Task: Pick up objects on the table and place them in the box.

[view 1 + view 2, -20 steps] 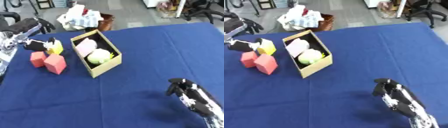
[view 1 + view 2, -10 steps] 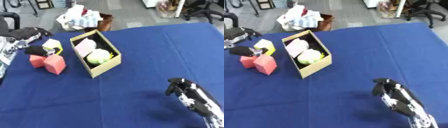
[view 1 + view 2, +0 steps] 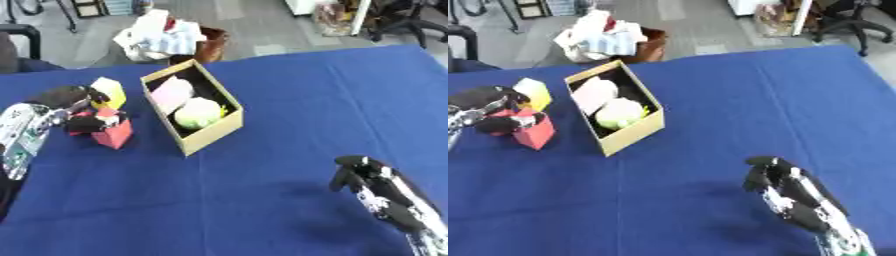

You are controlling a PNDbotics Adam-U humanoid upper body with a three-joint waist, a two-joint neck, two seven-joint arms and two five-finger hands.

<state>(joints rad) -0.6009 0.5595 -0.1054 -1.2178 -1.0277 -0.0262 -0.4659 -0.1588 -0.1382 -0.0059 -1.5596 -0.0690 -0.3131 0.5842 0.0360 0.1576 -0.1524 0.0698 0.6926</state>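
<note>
Left robot hand (image 3: 72, 107) was open over a red block (image 3: 111, 131) just left of the box (image 3: 214, 132), seemingly for lifting; a yellow block (image 3: 108, 91) lay beside. Right robot hand (image 3: 785, 191), fingers curled, hung idle over the desk (image 3: 289, 105).

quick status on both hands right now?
Left hand: fingers open over a red block, beside the yellow block.
Right hand: idle near the lower right corner, fingers curled, holding nothing.
</note>
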